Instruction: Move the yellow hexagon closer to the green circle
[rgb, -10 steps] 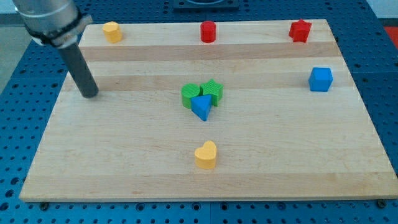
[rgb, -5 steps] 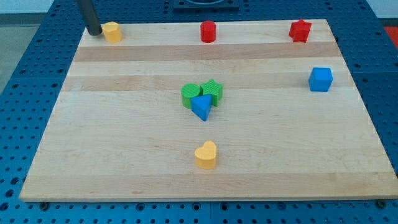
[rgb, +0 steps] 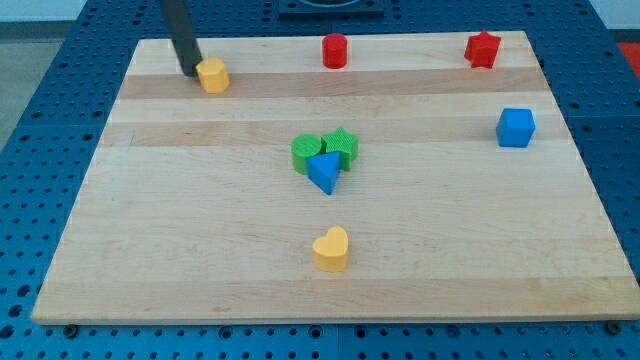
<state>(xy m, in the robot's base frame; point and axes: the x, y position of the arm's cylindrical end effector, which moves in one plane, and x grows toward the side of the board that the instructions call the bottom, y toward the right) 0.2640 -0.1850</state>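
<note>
My tip (rgb: 189, 72) presses against the yellow hexagon (rgb: 212, 75) near the board's (rgb: 150, 250) top left.

The rod has no jaws and holds nothing; its end touches the hexagon's left side. The green circle (rgb: 306, 154) sits mid-board, well apart to the lower right, bunched with a green star (rgb: 343, 146) and a blue triangle (rgb: 324, 172) (all three touching). Elsewhere: red cylinder (rgb: 334, 50), red star (rgb: 482, 49), blue cube (rgb: 516, 127), yellow heart (rgb: 331, 249).
</note>
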